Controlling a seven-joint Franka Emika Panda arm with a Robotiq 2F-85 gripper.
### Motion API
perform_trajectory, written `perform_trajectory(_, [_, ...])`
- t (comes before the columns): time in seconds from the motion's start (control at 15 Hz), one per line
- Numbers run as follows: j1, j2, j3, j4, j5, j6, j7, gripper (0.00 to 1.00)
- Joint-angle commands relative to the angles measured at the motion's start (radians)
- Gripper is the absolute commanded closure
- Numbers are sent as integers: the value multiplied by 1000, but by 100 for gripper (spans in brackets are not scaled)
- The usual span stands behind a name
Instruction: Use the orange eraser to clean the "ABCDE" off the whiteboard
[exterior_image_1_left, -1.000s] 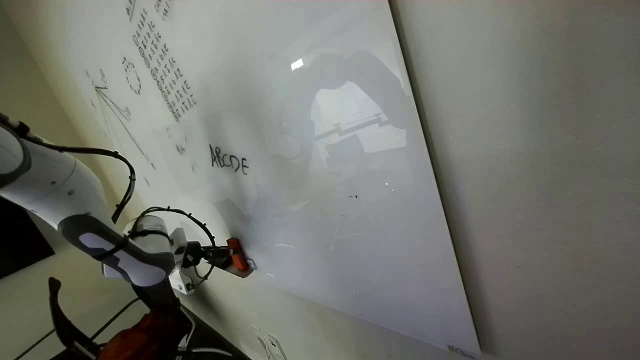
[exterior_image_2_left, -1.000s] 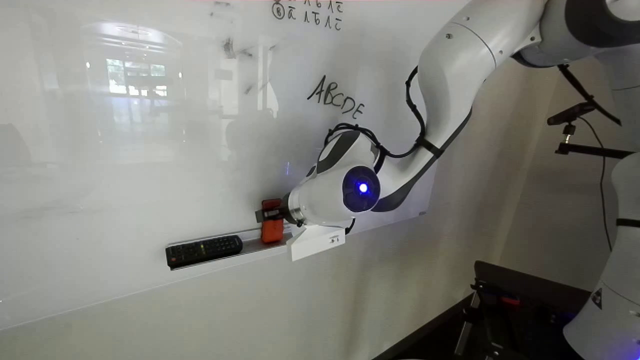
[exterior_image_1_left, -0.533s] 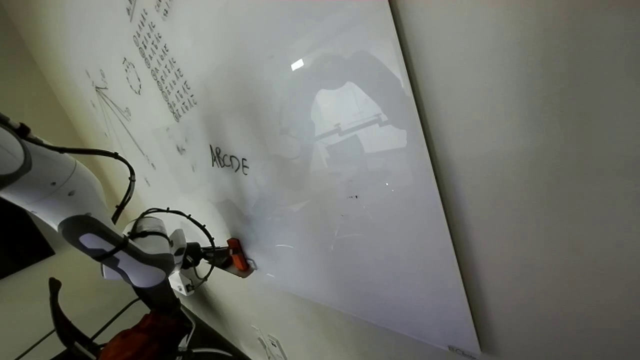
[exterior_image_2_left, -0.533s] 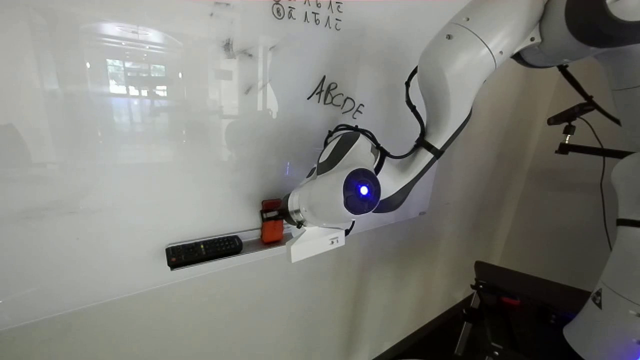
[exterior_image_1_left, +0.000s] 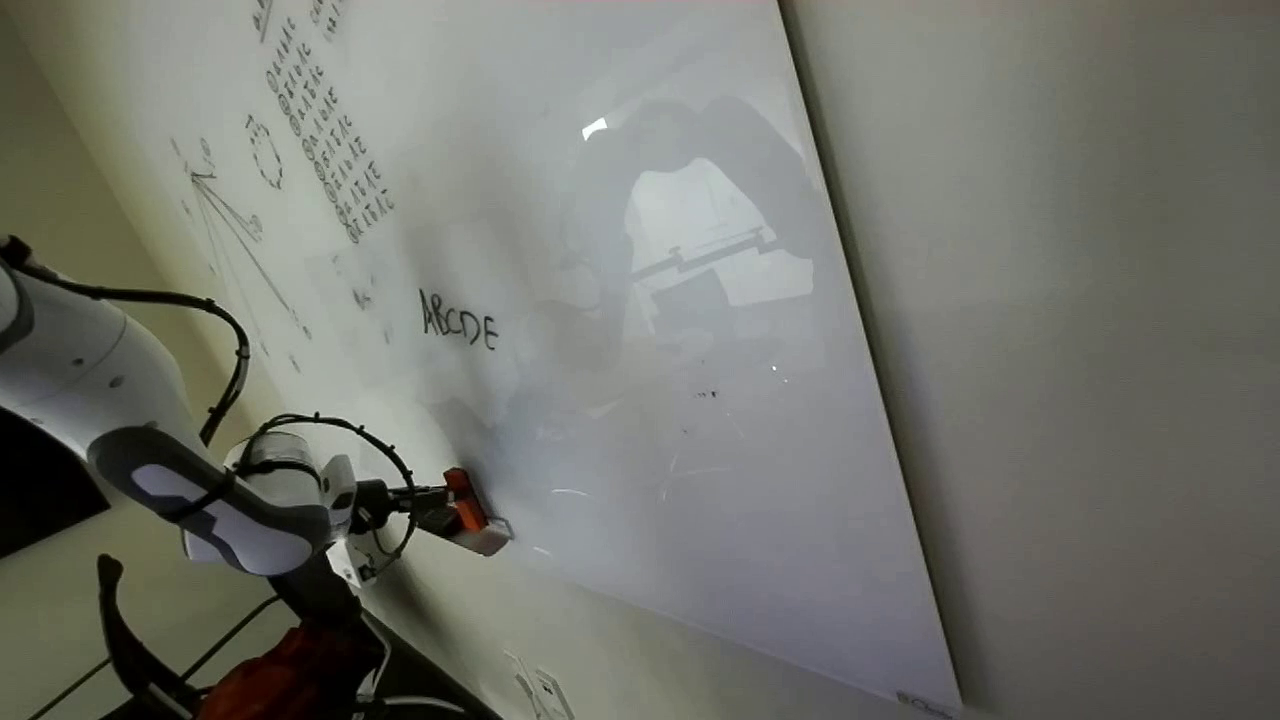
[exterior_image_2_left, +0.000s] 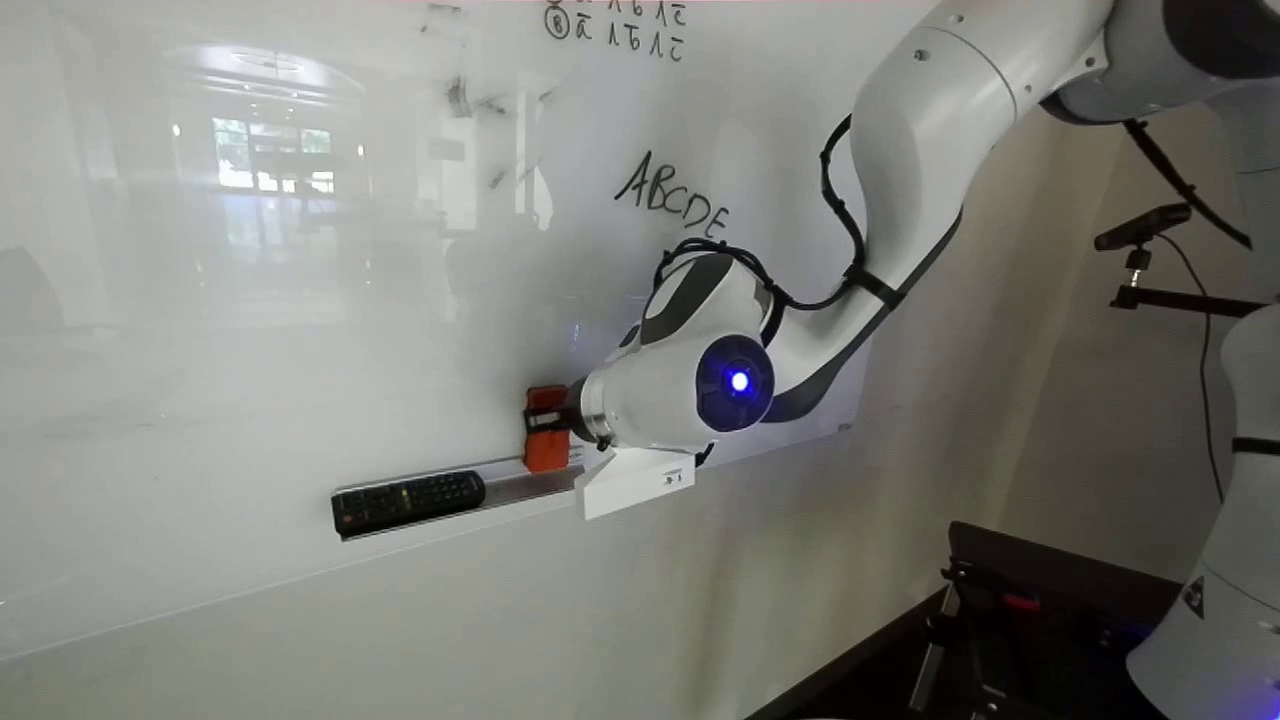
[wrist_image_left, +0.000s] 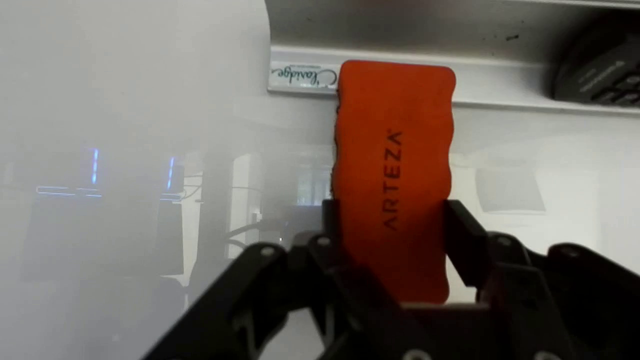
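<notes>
Glossy whiteboard (exterior_image_2_left: 300, 400) fills the background; near its lower edge the tool (wrist_image_left: 392, 220) pinches the orange eraser (wrist_image_left: 395, 170) by both sides, near the tray (exterior_image_2_left: 530, 484); best lift it clear, then press flat, sweeping evenly across the "ABCDE" (exterior_image_2_left: 672, 198) above.

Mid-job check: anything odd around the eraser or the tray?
One thing: a remote lies in the tray, an odd spot, since marker gear usually goes there. A few dark specks dot the tray too. The eraser, gripped in the end effector, shows no damage on its printed face.
</notes>
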Motion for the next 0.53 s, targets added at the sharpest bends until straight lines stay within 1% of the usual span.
perform_trajectory(0.0, [-12, -168, 16, -121, 33, 5, 13, 72])
perform_trajectory(0.27, [-36, -312, 0, -158, 137, 55, -40, 72])
perform_trajectory(0.47, [-65, -401, -24, -147, 234, 162, -127, 72])
